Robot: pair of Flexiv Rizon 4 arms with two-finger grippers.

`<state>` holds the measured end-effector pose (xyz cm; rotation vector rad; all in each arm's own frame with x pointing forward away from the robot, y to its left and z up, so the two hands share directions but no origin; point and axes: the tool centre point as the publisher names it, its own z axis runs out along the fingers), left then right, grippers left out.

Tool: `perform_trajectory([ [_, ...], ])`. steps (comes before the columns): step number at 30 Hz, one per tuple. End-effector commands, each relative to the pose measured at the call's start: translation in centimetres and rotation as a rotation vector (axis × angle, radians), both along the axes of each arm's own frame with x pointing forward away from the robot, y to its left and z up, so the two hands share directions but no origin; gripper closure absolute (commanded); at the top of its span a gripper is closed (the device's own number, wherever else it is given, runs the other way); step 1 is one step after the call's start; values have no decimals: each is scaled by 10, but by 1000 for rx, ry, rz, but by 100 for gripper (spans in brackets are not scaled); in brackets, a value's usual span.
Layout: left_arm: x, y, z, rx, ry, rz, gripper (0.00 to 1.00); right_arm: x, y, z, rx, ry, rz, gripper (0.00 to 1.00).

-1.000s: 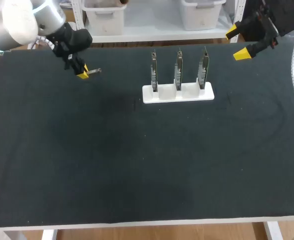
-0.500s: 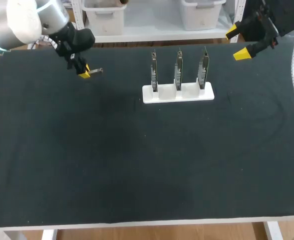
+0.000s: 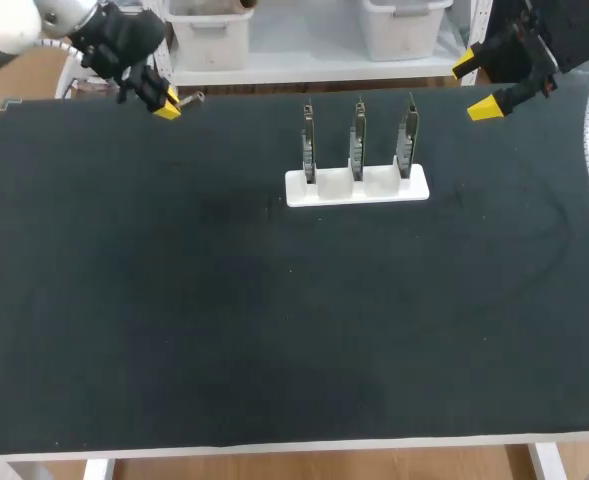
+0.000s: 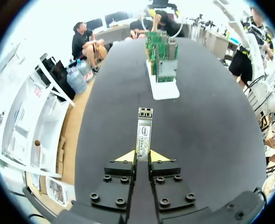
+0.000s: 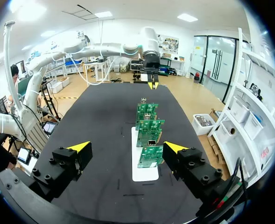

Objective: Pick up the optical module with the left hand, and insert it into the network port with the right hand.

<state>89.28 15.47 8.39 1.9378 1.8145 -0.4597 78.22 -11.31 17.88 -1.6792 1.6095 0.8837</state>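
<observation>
Pinching the slim silver metal optical module (image 4: 144,132) by its tail, the left gripper (image 4: 142,156) holds something seemingly light, stiff, slippery; the right gripper (image 5: 128,148) hangs far right, fingers spread.

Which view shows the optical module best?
The left wrist view: the optical module is close up, held in the left gripper. The head view shows only a tiny silver stub; in the right wrist view it is too far to make out.
</observation>
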Motion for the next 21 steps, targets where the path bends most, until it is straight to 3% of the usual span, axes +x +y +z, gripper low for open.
perform_trajectory([
  [1,7,-2,-2,-48,277,-182,100,0,0,0,0,0,0,0],
  [4,3,-7,-1,-123,277,-177,100,0,0,0,0,0,0,0],
  [10,-4,-18,2,-144,279,-187,100,0,0,0,0,0,0,0],
  [14,-6,-22,1,-115,269,-200,100,0,0,0,0,0,0,0],
  [18,-5,-21,-4,-20,258,-218,100,0,0,0,0,0,0,0],
  [21,-5,-21,-4,-20,258,-218,100,0,0,0,0,0,0,0],
])
